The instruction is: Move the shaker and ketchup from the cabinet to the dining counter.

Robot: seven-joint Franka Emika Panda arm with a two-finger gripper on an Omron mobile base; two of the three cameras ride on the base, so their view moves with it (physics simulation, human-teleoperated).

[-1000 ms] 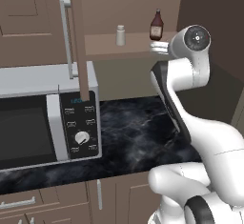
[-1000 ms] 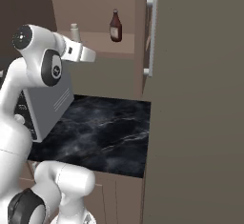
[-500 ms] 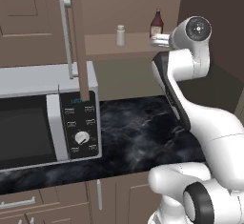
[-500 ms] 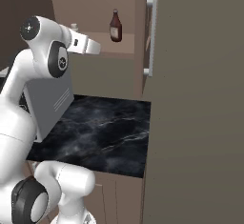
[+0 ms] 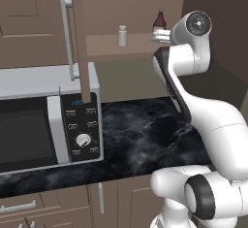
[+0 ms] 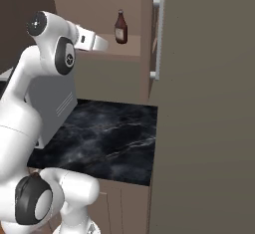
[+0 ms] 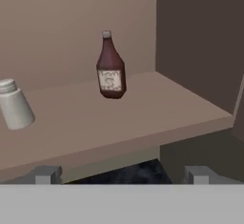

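Observation:
The ketchup (image 7: 110,70), a dark reddish bottle with a pale label, stands upright at the back of the open cabinet's shelf (image 7: 124,123). To its left on the same shelf stands the shaker (image 7: 14,105), a short pale cylinder. My gripper (image 7: 121,175) is open and empty, hovering just before the shelf's front edge, roughly in line with the ketchup. From the base I see the gripper (image 5: 156,38) just in front of the ketchup (image 5: 159,22), with the shaker (image 5: 122,35) further left. The right base view shows the ketchup (image 6: 120,27) beyond the gripper (image 6: 102,44). The dining counter is out of view.
An open cabinet door (image 5: 80,33) with a silver handle hangs left of the shelf, above a microwave (image 5: 43,120). Another door (image 6: 199,78) with its handle stands close on the right. A black marble worktop (image 5: 140,135) lies below the shelf.
The arm has lifted the hand and brought it closer to the shelf's front edge. The jaws stayed open; bottle and shaker have not moved.

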